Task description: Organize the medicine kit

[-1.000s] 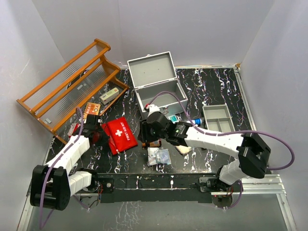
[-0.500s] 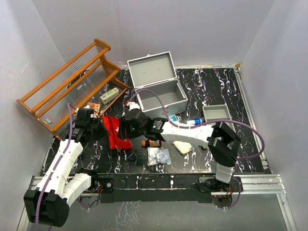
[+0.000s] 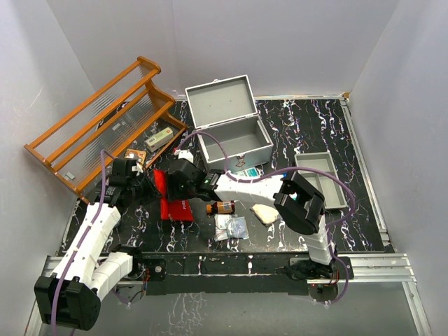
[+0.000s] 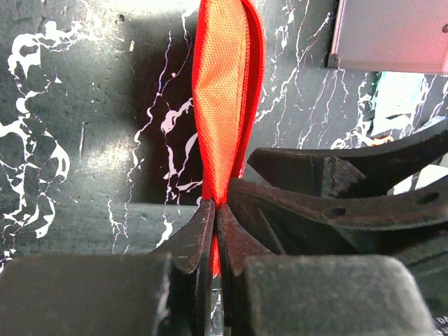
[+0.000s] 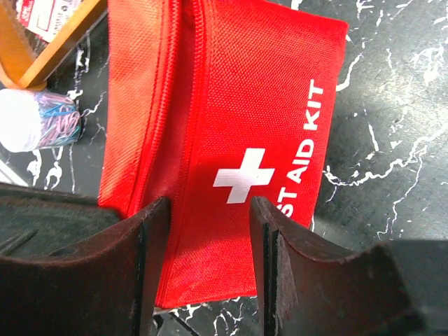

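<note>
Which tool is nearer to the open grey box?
Right. The right tool sits over the red pouch, just left of the box; the left tool pinches the pouch's edge farther left.

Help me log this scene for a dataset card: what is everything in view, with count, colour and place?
medicine kit: one, grey, lid open, back centre of the table
table: one, black with white veins
wooden rack: one, orange-brown, back left
divided tray: one, grey, right of the kit
red pouch: one, red with white cross, front left of the kit
brown bottle: one, lying right of the pouch
clear packets: small pile, near the front edge
cream pad: one, right of the bottle
left end effector: black, shut on the pouch's edge
right end effector: black, open over the pouch
</note>
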Robot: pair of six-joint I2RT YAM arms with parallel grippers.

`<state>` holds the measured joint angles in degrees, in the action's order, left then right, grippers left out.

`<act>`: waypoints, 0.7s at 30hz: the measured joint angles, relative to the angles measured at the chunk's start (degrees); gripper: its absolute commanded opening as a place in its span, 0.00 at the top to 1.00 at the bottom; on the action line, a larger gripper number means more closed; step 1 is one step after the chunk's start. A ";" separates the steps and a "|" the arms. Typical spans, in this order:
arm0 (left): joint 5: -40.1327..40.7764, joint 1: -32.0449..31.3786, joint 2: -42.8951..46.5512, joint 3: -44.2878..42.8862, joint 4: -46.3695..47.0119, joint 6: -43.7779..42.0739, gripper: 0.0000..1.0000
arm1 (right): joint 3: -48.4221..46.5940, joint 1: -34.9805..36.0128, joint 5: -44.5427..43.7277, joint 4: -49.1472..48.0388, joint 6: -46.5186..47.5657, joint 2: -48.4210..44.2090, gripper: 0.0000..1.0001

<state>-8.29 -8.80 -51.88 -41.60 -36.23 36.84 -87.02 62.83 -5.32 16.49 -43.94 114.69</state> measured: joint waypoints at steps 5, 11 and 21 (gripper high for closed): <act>-0.20 0.00 -0.02 0.00 -0.07 -0.26 1.00 | -0.92 0.17 -3.67 2.43 -0.07 1.11 0.61; 0.90 0.00 -0.04 0.00 -0.66 -0.37 1.00 | -0.96 0.55 -8.11 5.14 -0.42 1.11 0.66; 1.62 0.00 -0.52 0.00 -1.40 -0.37 0.65 | -0.94 0.59 -7.45 5.22 0.15 1.07 0.98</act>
<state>-6.68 -8.80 -52.40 -41.60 -37.63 36.47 -87.96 63.42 -12.78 21.71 -43.79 115.77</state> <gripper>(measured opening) 0.109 0.063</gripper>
